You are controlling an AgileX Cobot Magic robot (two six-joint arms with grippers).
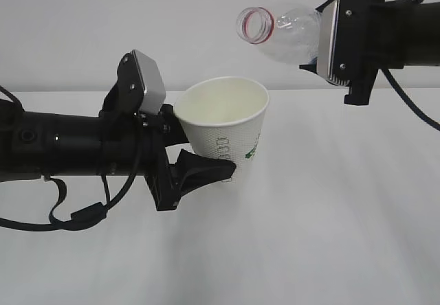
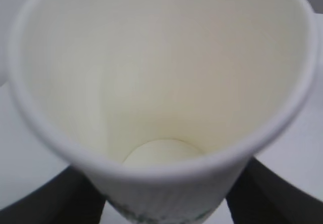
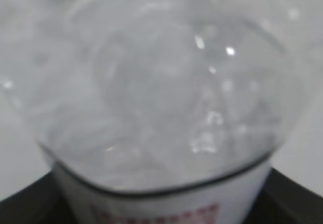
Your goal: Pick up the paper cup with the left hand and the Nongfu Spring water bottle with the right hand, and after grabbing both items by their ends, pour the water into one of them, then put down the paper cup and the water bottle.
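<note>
1. The paper cup (image 1: 223, 130) is hanging above the white table (image 1: 330, 236) in the exterior view, sitting near centre and tilting a little. The left hand (image 1: 206, 155) is reaching in level from 9 o'clock, its fingers (image 1: 205, 171) clamping the cup's lower wall. At 1 o'clock from the cup, the Nongfu Spring water bottle (image 1: 282, 31) is lying nearly level with its open, red-ringed mouth pointing toward 9 o'clock, above and to the right of the cup's rim. The right hand (image 1: 337, 40) is stretching in from 3 o'clock, gripping the bottle's body.
2. The left wrist view is looking straight into the paper cup (image 2: 161, 82); its cream inside is showing no liquid, and dark fingers (image 2: 50, 199) are pressing on both sides at 6 o'clock.
3. The right wrist view is filling with the blurred clear bottle (image 3: 161, 98), its label edge at 6 o'clock between dark fingers (image 3: 298, 193) closing on it.
</note>
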